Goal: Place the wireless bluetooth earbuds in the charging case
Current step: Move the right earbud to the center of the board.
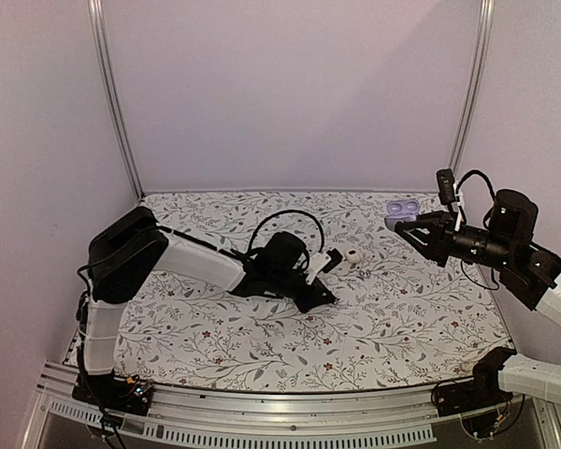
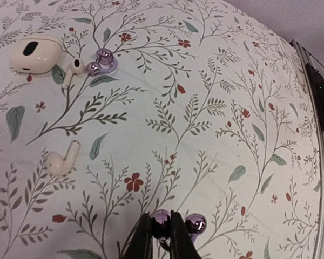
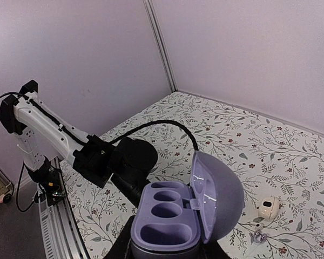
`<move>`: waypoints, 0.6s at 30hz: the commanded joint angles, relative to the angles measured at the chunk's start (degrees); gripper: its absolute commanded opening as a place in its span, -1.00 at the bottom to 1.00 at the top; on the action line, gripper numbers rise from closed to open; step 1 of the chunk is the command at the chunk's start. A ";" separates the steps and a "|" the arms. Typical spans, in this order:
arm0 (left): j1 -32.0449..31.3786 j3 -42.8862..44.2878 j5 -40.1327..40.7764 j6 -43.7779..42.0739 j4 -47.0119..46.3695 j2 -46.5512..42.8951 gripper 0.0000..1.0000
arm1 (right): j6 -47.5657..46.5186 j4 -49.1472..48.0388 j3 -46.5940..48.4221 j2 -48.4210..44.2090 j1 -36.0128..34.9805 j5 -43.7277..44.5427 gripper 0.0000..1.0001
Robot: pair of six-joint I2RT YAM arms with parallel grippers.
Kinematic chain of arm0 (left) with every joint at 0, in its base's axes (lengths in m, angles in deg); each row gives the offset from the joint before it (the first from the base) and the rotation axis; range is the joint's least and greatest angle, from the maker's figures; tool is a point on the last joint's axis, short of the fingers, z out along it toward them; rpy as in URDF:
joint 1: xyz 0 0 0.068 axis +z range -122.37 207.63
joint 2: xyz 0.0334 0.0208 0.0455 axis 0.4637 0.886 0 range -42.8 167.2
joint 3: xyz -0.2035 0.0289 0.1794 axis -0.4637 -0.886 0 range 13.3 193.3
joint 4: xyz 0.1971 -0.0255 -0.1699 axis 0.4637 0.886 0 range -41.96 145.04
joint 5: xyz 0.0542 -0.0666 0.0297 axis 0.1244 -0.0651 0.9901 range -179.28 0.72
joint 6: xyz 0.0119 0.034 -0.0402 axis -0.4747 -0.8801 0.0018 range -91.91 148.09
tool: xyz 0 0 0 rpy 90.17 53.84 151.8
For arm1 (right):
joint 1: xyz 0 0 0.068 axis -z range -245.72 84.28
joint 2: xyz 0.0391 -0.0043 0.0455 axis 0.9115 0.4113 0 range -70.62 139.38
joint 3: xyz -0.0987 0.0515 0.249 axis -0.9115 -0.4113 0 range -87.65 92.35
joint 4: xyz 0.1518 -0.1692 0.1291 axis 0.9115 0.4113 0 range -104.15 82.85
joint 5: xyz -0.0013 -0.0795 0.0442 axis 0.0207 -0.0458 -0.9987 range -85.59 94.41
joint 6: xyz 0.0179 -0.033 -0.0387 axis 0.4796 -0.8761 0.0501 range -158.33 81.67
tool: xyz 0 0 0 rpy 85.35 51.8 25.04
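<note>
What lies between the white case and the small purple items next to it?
A white earbud lies there, its head between the white case and the purple items; the left wrist view shows it.

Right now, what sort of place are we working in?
Looks like an enclosed robot test booth, probably in a lab: plain pale walls joined by aluminium posts, a floral cloth as the work surface, and an aluminium rail along the near edge.
</note>
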 commanded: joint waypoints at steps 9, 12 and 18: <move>3.69 -16.18 9.76 -19.74 16.98 -17.51 -1.00 | 1.01 -2.62 -0.04 0.09 0.28 -2.87 -1.00; 3.74 -16.32 9.28 -22.86 19.02 -17.40 -1.00 | 1.23 -2.56 -0.12 -0.38 0.34 -3.13 -1.00; 3.92 -16.00 8.64 -28.46 22.02 -15.92 -1.00 | 1.51 -2.50 0.02 -0.42 0.32 -3.81 -1.00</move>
